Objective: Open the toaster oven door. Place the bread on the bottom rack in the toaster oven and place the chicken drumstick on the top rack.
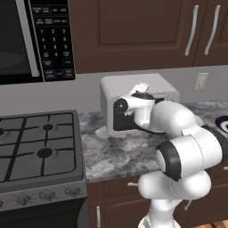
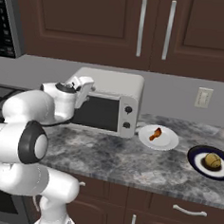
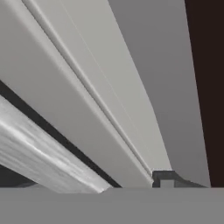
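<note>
Speckled grey stone table [image 2: 129,158] over dark brown drawers. A gas stove [image 1: 40,147] sits left. On the table: a dark plate with bread [image 2: 212,161], a white plate with the chicken drumstick [image 2: 155,134], then the toaster oven [image 2: 116,95], door shut. The end effector [image 2: 83,90] is at the door's top edge; its finger spacing cannot be told. Wall cabinets [image 2: 154,27] behind.

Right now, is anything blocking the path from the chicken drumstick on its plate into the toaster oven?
Yes. The toaster oven door is shut, closing off the racks inside the toaster oven. The chicken drumstick lies on a white plate just right of the oven, with bare counter between them. The end effector is at the door's top edge.
</note>
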